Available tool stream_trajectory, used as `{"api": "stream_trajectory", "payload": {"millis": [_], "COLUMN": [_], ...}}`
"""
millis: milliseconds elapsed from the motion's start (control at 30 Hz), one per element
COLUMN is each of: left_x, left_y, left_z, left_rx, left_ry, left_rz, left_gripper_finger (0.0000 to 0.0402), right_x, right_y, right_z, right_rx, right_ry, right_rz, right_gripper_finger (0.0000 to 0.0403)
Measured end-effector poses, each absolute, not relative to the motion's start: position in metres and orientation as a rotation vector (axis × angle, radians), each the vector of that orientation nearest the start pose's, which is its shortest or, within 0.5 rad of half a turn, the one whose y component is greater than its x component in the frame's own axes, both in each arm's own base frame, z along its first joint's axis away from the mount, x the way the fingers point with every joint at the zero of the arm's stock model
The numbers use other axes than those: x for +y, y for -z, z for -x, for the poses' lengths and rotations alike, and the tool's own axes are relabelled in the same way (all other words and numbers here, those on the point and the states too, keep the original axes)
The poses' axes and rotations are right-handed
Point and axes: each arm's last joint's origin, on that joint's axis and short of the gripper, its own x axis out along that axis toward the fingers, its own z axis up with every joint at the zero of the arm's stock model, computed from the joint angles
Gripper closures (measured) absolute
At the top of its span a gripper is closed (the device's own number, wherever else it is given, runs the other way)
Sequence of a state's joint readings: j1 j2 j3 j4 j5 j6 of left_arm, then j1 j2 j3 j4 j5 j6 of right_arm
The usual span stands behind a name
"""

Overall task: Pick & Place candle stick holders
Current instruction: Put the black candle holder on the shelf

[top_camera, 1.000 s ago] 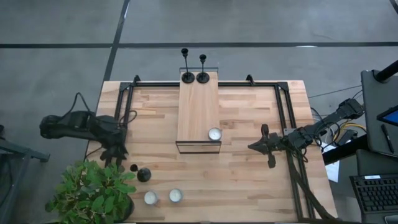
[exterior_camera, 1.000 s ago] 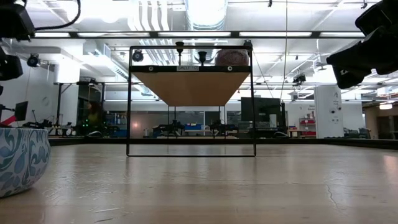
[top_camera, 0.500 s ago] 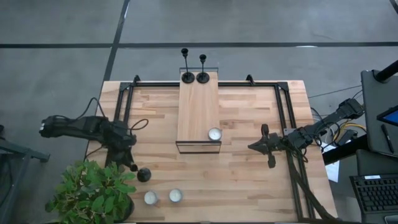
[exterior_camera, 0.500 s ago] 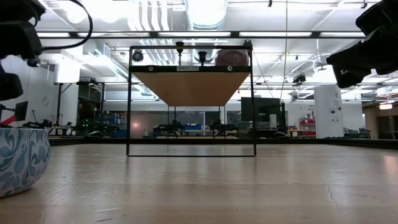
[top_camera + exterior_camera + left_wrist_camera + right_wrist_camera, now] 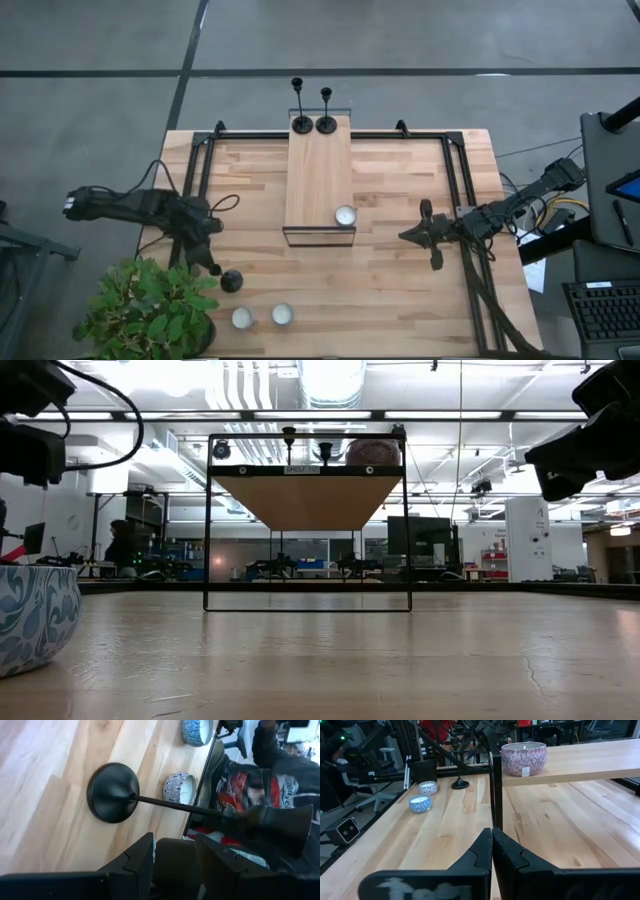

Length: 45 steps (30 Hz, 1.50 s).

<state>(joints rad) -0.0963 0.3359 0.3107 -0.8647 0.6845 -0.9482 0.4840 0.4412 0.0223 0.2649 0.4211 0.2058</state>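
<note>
Overhead, a butcher-block table [image 5: 400, 270] on grey floor is seen; two candle stick holders [image 5: 313, 123] stand on the raised shelf [image 5: 320, 180], a third holder [image 5: 229, 280] beside the left gripper [image 5: 207, 262]. At table height, a workshop is seen, holders barely discernible. Past the left wrist, parted fingers [image 5: 137, 862] are still short of the stem, not touching it. Right gripper [image 5: 492, 845] fingers are pressed together, empty.

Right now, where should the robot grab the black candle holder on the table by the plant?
Best by its thin stem, about halfway up. The candle stick holder seems to stand upright, with a wide flat base and a flared cup, both poor to pinch. The left gripper is nearest, with its jaws open, so it should come in level from the side, one jaw on each side of the stem.
</note>
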Motion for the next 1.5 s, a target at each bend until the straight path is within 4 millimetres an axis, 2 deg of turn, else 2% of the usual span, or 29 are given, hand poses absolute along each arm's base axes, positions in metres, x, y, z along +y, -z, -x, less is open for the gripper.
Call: {"api": "stream_trajectory", "payload": {"millis": [200, 467, 600, 933, 1133, 1333, 1500], "left_x": [-0.024, -0.025, -0.028, -0.04, -0.052, -0.059, -0.062], "left_y": [-0.173, -0.174, -0.165, -0.164, -0.17, -0.168, -0.169], "left_z": [-0.074, -0.082, -0.081, -0.083, -0.092, -0.093, -0.097], "left_rx": [1.083, 0.976, 1.01, 1.045, 0.956, 0.99, 0.934], "left_ry": [0.35, 0.419, 0.447, 0.495, 0.512, 0.474, 0.449], "left_rz": [0.879, 0.75, 0.738, 0.682, 0.629, 0.643, 0.621], "left_gripper_finger": [0.0259, 0.0259, 0.0259, 0.0259, 0.0259, 0.0259, 0.0259], "right_x": [0.047, 0.047, 0.047, 0.046, 0.046, 0.045, 0.045], "right_y": [-0.157, -0.157, -0.157, -0.157, -0.157, -0.157, -0.157], "right_z": [-0.114, -0.114, -0.114, -0.114, -0.114, -0.114, -0.114], "right_rx": [0.144, 0.145, 0.145, 0.144, 0.144, 0.14, 0.14], "right_ry": [-0.048, -0.047, -0.047, -0.02, -0.02, 0.003, 0.003], "right_rz": [-0.138, -0.139, -0.139, -0.136, -0.135, -0.133, -0.133], "right_gripper_finger": [0.0394, 0.0394, 0.0394, 0.0394, 0.0394, 0.0394, 0.0394]}}
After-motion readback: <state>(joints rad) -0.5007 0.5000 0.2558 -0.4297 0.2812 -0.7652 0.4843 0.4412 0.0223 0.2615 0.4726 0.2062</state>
